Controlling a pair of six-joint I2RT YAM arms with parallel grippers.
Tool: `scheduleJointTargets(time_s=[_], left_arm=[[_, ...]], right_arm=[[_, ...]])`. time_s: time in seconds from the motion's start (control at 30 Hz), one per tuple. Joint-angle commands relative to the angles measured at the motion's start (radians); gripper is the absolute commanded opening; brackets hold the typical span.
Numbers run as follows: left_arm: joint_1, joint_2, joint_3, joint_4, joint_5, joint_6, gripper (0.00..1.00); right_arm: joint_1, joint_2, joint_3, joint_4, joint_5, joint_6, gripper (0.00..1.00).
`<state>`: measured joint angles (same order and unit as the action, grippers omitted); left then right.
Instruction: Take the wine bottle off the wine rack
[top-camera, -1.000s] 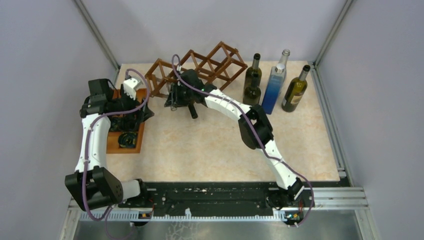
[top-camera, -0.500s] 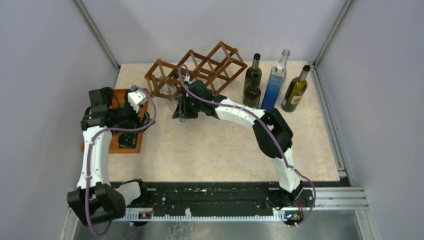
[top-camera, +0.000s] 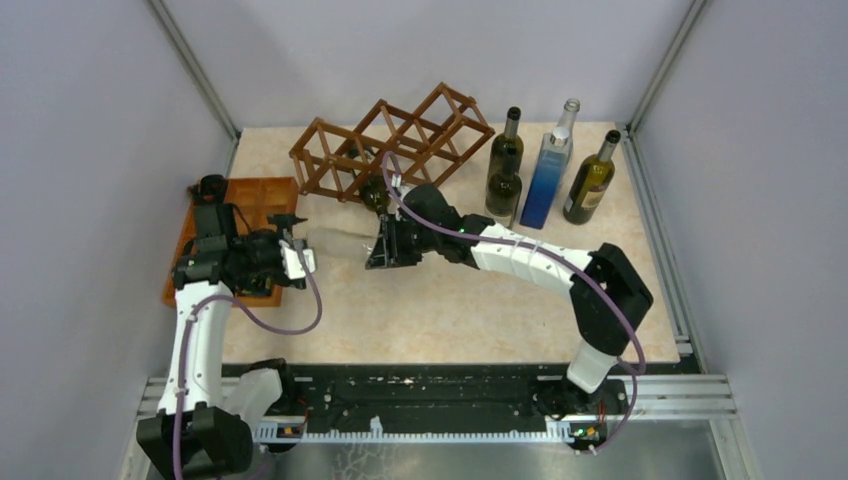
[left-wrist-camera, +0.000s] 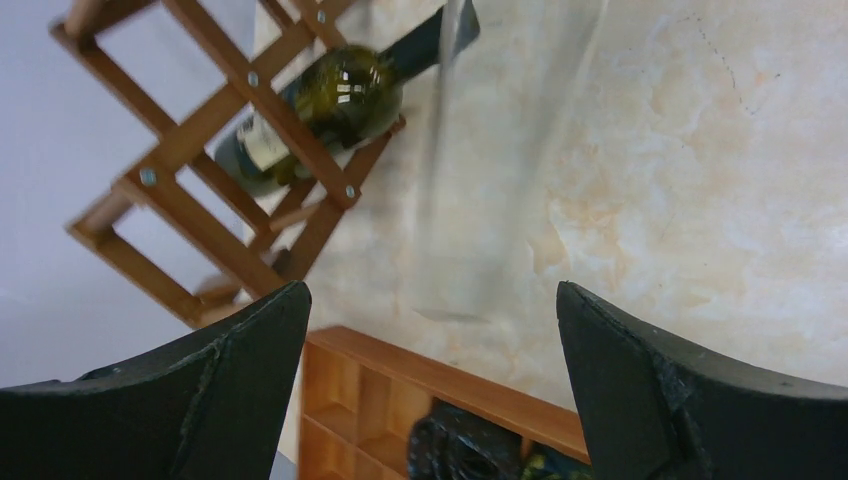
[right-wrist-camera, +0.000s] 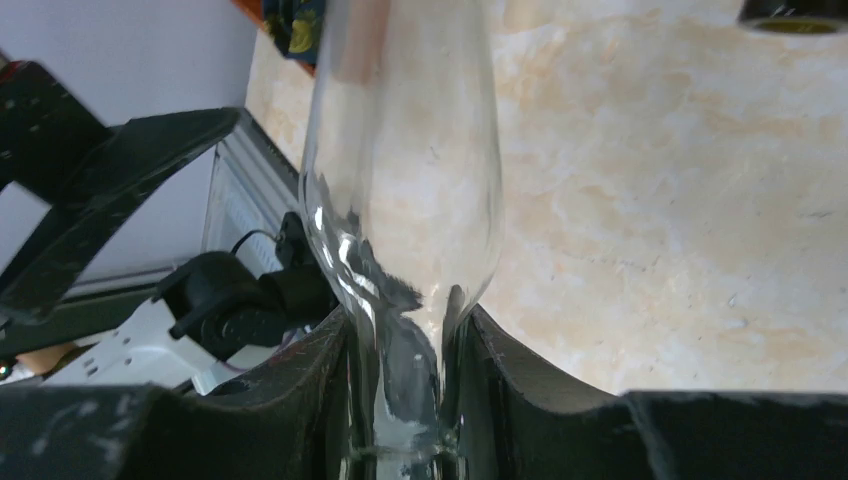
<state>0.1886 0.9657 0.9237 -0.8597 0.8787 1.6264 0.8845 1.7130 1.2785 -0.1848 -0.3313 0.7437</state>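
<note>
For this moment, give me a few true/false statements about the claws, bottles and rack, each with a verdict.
1. The right claw is shut on the neck of a clear glass bottle. True.
2. The left claw is clamped on that bottle's base. False: its fingers stand wide apart and grip nothing.
3. Every cell of the wine rack is empty. False: a dark green bottle lies in one cell.
4. A blue bottle stands upright to the right of the rack. True.
</note>
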Motion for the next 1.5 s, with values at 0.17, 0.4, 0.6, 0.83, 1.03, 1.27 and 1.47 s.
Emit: scheduleJointTargets(time_s=[0.17, 0.4, 0.6, 0.83, 1.03, 1.27, 1.47], left_arm=[[-0.247, -0.08, -0.106, 0.057, -0.074, 0.216, 0.99], [-0.296, -0.104, -0.113, -0.112, -0.084, 0.129, 0.99], [-0.296, -0.129, -0.184, -0.083, -0.085, 0.044, 0.99], [-0.308, -0.08, -0.23, 0.173, -0.148, -0.241, 0.99], [-0.348, -0.066, -0.246, 0.242, -0.193, -0.307, 0.99], [-0.351, -0.068, -0.26, 0.346, -0.268, -0.349, 0.48], [-0.351, -0.062, -0.215, 0.398, -0.197, -0.518, 0.0]], right_arm=[[0.04, -0.183, -0.034, 0.035, -0.077, -0.036, 0.0], [0.052, -0.2, -0.032, -0.026, -0.051, -0.075, 0.0], [0.057, -0.197, -0.001, -0.022, -0.066, -0.063, 0.0], [0.082, -0.207, 0.031, 0.017, -0.082, -0.011, 0.0], [0.106, -0.201, 0.034, 0.092, -0.09, 0.074, 0.0], [0.11, -0.197, 0.023, 0.056, -0.069, 0.073, 0.15], [0.11, -0.248, 0.019, -0.026, 0.068, 0.0, 0.8]])
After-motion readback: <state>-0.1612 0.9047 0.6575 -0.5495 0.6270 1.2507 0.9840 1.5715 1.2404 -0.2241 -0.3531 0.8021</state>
